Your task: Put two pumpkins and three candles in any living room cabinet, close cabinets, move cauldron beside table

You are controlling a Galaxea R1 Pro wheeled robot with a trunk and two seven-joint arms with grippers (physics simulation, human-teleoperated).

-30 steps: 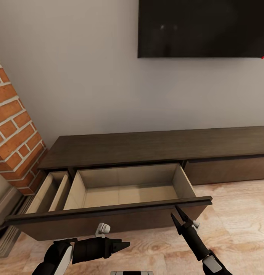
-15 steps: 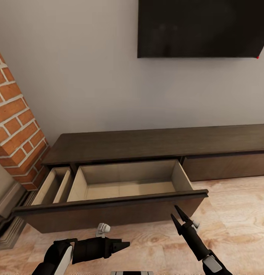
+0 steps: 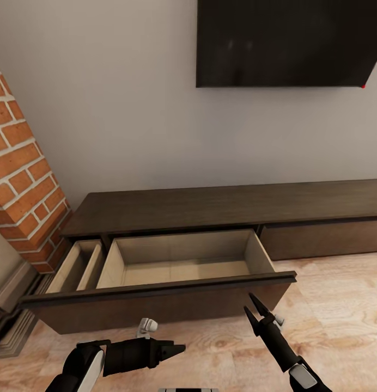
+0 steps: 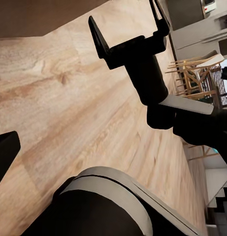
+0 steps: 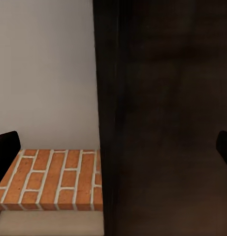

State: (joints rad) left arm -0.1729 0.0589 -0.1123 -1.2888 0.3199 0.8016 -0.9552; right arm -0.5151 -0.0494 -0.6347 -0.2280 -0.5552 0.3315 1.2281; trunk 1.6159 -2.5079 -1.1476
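Right gripper (image 3: 254, 310): fingers spread wide, nothing between them. It is raised and points up toward the front panel of the pulled-out drawer (image 3: 161, 294), tips just short of the panel's lower right part; cannot tell if they touch. In the right wrist view the dark panel (image 5: 167, 118) stands right ahead of the fingers, with pale wall and a brick column (image 5: 54, 179) off to one side.

Left gripper (image 3: 177, 348): lies level near the floor (image 3: 341, 294), pointing across toward the right arm, below and short of the drawer front. It is in view, but I cannot tell whether it is apart or closed. It carries nothing. The left wrist view looks along the wood floor at the right gripper (image 4: 128, 29), jaws apart.

Cabinet (image 3: 232, 204): dark, long and low, directly ahead of both grippers, long axis running side to side along the wall, under the black screen (image 3: 289, 41). Its wide drawer is open, and the pale inside (image 3: 177, 269) is bare.

Judgement: the right arm is nearer the drawer. Any push would go forward, square to the cabinet's length.

No brand, label or writing readable.
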